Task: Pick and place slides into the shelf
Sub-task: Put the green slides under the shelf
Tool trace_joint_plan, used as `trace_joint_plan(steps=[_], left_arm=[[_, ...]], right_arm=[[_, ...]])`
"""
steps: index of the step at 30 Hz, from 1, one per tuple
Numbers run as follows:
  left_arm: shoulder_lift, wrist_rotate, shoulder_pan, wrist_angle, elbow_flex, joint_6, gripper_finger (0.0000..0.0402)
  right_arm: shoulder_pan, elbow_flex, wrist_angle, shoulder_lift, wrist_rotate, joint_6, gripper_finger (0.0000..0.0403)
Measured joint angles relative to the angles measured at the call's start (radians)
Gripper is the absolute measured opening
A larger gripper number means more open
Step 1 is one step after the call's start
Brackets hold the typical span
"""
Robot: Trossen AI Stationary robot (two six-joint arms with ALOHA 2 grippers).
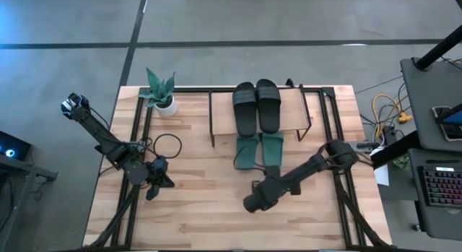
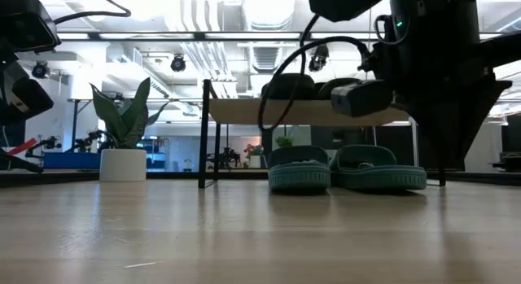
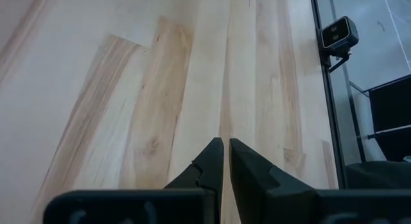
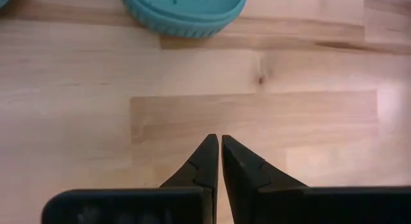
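Black slides (image 1: 256, 106) lie side by side on the shelf's (image 1: 296, 116) wooden top board, and we see the teal pair (image 1: 255, 151) tucked on the lower level beneath, heels poking out toward us. By our reading all four are stowed and little remains beyond pulling back. Our right gripper (image 1: 254, 202) hangs over the bare surface (image 1: 202, 209) near the teal heels, fingers (image 4: 207, 161) pressed together and holding nothing. Our left gripper (image 1: 157, 185) waits well apart on the left, fingers (image 3: 212, 161) likewise closed and empty.
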Motion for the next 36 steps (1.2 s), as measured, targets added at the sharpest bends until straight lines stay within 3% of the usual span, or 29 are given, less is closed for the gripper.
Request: trace_joint_plan(steps=[14, 36], left_arm=[[0.000, 0.018, 0.000, 0.004, 0.001, 0.001, 0.0011], [0.000, 0.018, 0.000, 0.005, 0.001, 0.002, 0.0011]], right_arm=[[-0.002, -0.373, 0.376, -0.285, 0.039, 0.114, 0.0009], [-0.061, -0.476, 0.491, -0.289, 0.092, -0.011, 0.0008]])
